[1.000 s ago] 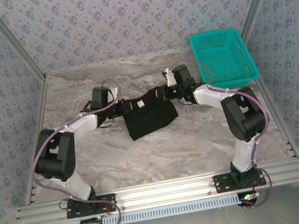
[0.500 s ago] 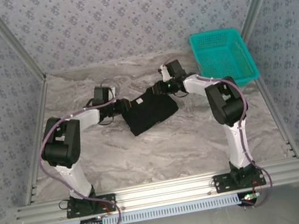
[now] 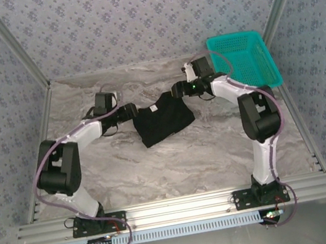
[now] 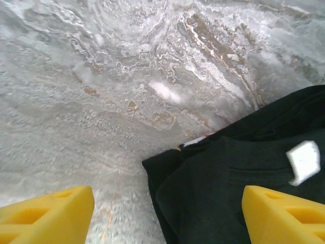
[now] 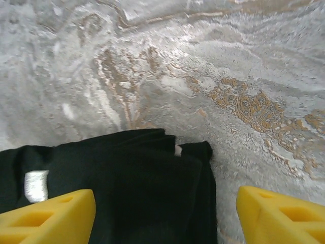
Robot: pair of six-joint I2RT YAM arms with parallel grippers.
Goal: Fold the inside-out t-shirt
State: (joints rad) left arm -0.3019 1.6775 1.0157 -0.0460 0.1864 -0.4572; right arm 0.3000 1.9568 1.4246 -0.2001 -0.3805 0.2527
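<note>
Top external, shirt: the inside-out t-shirt lies as a compact, slightly skewed black bundle on the marble table, a little above the middle of the frame.
Top external, left arm: the left gripper sits low at the bundle's upper-left corner, just beside the cloth.
Top external, right arm: the right gripper sits at the bundle's upper-right corner, just off its edge.
Top external, basket: a teal mesh basket stands at the upper right of the frame, apart from the shirt.
Left wrist, fingers: the yellow fingers sit in the two lower corners, spread wide and gripping nothing. Black cloth covers the lower right, reaching in between them, with a white label near the right edge.
Right wrist, fingers: the yellow fingers are likewise wide apart with nothing held. The shirt's layered edge runs across the lower half of the frame, and a white label shows at lower left.
</note>
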